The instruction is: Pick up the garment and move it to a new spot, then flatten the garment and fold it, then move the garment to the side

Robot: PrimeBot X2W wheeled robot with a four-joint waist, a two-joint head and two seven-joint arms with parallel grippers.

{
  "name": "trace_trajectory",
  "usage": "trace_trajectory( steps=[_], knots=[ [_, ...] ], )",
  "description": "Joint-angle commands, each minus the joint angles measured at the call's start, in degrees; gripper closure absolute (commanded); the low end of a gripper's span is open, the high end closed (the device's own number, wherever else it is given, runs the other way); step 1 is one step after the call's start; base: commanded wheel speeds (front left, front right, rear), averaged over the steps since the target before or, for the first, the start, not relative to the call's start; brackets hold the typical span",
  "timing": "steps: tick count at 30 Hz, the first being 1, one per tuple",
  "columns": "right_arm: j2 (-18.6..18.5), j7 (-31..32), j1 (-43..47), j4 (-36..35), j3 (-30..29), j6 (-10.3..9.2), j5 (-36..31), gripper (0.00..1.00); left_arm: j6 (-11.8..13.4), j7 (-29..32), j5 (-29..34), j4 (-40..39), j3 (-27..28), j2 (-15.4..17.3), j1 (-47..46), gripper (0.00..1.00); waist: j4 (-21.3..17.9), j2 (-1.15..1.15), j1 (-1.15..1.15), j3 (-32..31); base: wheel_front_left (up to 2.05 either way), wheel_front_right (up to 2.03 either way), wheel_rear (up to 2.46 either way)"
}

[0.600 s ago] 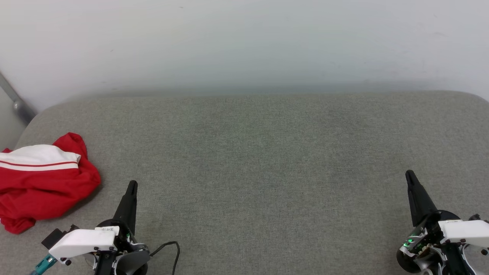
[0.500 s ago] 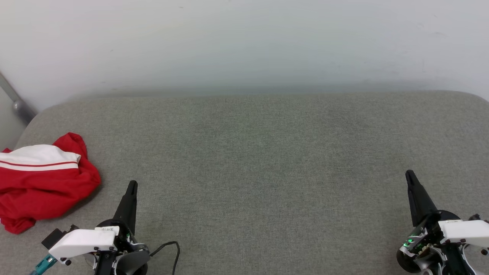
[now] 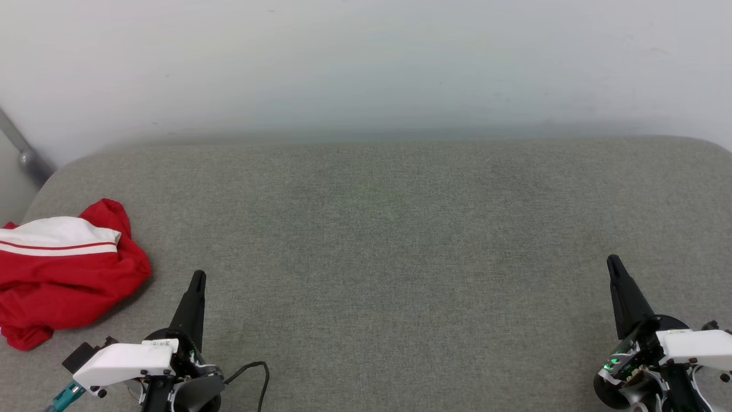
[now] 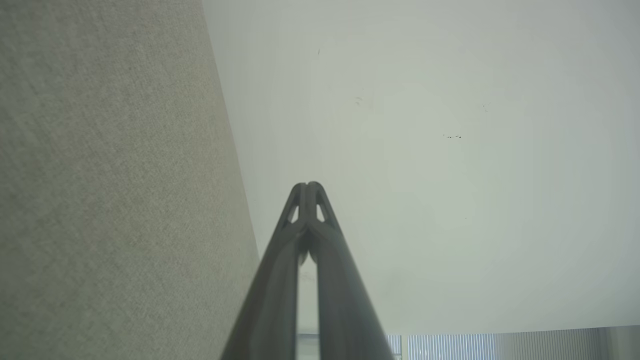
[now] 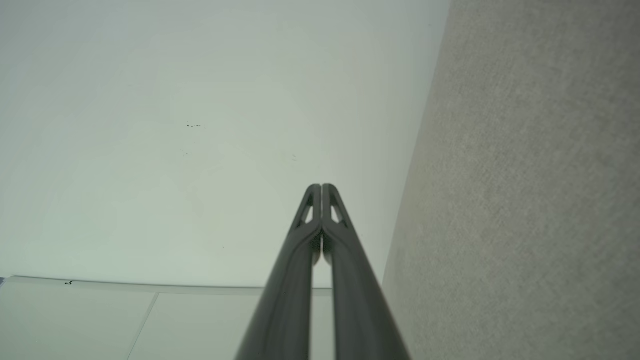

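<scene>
no text, number or brand can be read. the one thing that looks like print is a small white sticker (image 3: 166, 343) on the top edge of the white cover (image 3: 123, 361) behind the left gripper (image 3: 198, 277) in the head view. it carries a few tiny dark marks, too small and blurred to make out as letters or digits.
</scene>
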Motion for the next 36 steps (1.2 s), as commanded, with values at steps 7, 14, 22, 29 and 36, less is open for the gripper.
trace_trajectory(
  steps=[7,14,22,29,36],
  knots=[
    [0.25,0.10,-0.75,0.06,-0.02,-0.04,-0.31,1.00,-0.11,0.14,0.15,0.04,0.23,-0.11,-0.44,1.00,0.00,0.00,0.00,0.00,0.00,0.00,0.00],
    [0.04,-0.87,1.19,1.00,0.21,-0.01,-0.51,0.00,0.01,-0.89,0.32,0.46,-0.77,-0.12,1.05,0.00,-0.01,0.00,0.00,0.02,0.00,0.00,0.00],
    [0.05,-3.18,1.97,-0.30,-0.80,-0.01,-7.20,0.00,0.55,-3.19,6.19,-1.20,-0.38,-0.11,1.39,0.00,-0.03,0.00,0.00,0.08,0.00,0.00,0.00],
    [0.06,-5.03,2.69,-3.30,-1.04,-0.01,-16.42,0.00,2.92,-5.04,14.63,-4.02,-1.47,-0.10,1.76,0.00,0.01,0.00,0.00,0.18,0.00,0.00,0.00],
    [0.07,-6.73,3.78,-6.52,0.01,-0.01,-26.64,0.00,5.48,-6.74,23.37,-6.01,-3.34,-0.09,2.30,0.00,0.04,0.00,0.00,0.27,0.00,0.00,0.00]
  ],
)
